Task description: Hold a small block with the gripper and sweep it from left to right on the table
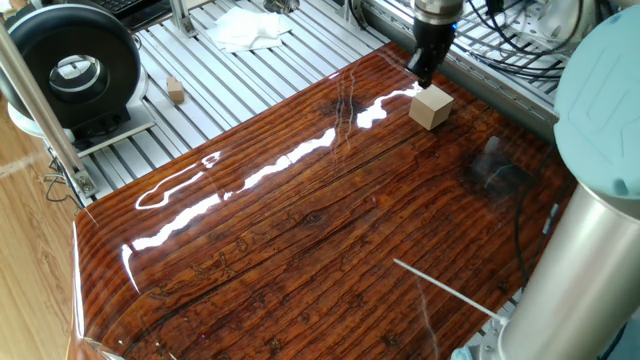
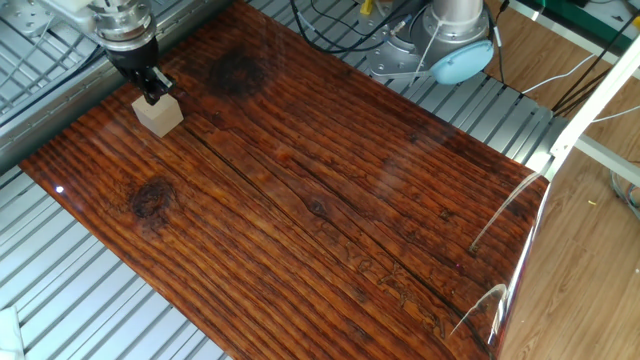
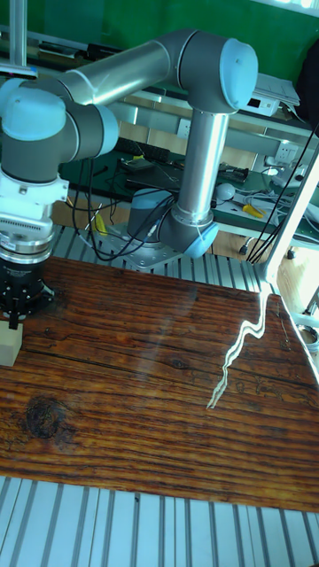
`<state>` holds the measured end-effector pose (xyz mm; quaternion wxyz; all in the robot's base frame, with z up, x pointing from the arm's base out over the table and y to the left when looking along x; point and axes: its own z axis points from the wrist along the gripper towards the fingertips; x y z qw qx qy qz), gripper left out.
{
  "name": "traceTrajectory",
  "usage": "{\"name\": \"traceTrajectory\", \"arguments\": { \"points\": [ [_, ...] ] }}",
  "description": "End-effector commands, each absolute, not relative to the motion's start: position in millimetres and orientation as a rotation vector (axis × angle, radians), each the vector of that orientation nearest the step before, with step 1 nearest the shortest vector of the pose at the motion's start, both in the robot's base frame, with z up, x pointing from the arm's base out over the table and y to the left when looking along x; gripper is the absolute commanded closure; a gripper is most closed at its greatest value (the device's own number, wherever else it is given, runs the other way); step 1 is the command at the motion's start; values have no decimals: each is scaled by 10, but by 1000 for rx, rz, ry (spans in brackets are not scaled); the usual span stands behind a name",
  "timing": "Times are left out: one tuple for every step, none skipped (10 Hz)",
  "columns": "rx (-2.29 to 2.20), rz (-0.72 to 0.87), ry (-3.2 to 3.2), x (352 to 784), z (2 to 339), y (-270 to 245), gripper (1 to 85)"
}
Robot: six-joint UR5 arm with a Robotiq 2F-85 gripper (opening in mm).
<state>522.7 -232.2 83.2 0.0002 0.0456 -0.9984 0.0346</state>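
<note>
The gripper (image 2: 151,88) hangs just above the small block (image 2: 159,114), its black prongs pointing down over the block's far upper edge. In one fixed view the fingertips (image 1: 425,75) sit just at 11 o'clock of the block (image 1: 431,106), and in the tall fixed view the gripper (image 3: 12,316) is directly above the block (image 3: 9,346). The prongs appear close together and hold nothing; how narrow the gap is cannot be read for certain from these views.

The block rests flat on the table (image 2: 330,200), close to the middle of the board's short edge, at about 10 o'clock of the board in the other fixed view. It is not held, and the board beyond it lies open for the sweep.

By the look of it, the step in hand is the approach to the grasp; the sweep has not begun. The next move seems to call for spreading the prongs to the block's width, centring them over it, then lowering so the fingers straddle two opposite faces before closing. Since the block is about as wide as the finger span, alignment will likely need care, or a prong may land on the top face and push the block aside.
</note>
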Motion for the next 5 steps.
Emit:
{"name": "traceTrajectory", "arguments": {
  "points": [
    [170,5,-3182,5169,754,-2352,470],
    [187,-18,-3189,5197,806,-2375,413],
    [205,11,-3182,5203,829,-2491,390],
    [243,13,-3193,5246,860,-2547,337],
    [228,-63,-3196,5245,879,-2457,283]
  ]
}}
